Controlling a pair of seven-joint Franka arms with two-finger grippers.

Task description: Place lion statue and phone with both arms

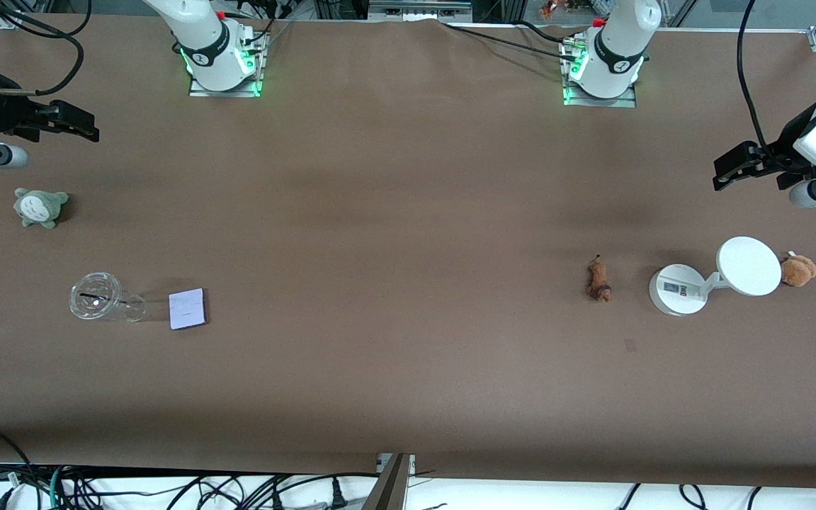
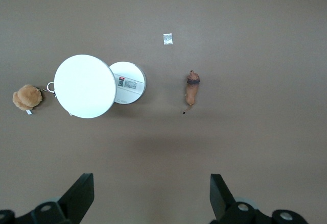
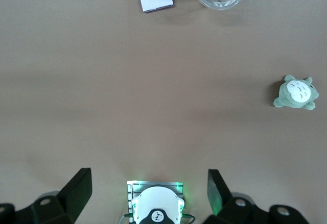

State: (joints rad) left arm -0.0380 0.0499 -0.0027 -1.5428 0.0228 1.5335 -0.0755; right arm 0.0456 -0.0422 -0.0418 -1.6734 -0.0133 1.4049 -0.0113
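My left gripper (image 2: 150,196) and right gripper (image 3: 148,193) hang wide open. The tiny orange-brown lion statue (image 1: 598,281) looks light and rigid; I'd pinch its midbody. The flat lavender-white phone (image 1: 187,309) looks slippery; I'd grip its edges.

Both arms are glossy white with black joint rings, each ring printed with a small white logo. Their bases sit on metal plates lit by green lamps, with a red button beside each and black cables trailing away. The left claw (image 1: 723,170) and right claw (image 1: 89,131) have matte black fingers on black-and-white wrist housings with silver cylindrical parts.
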